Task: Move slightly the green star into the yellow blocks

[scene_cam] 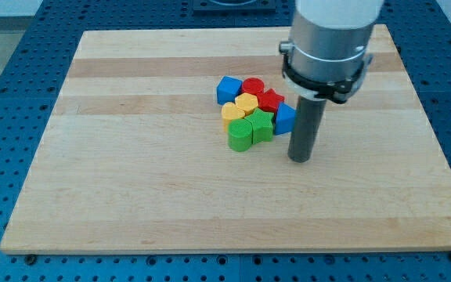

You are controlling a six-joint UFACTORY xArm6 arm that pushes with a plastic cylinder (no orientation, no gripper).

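Your tip (pixel 300 160) rests on the surface (pixel 131 188) just right of the green star (pixel 262 124) — no jaws on this rod (nothing held) — star touching the yellow blocks (pixel 239 108).

arm housing (pixel 331 39) running off the view's top, rod hiding part of the blue block (pixel 283 119), green star (pixel 261 124) partly covering its neighbours
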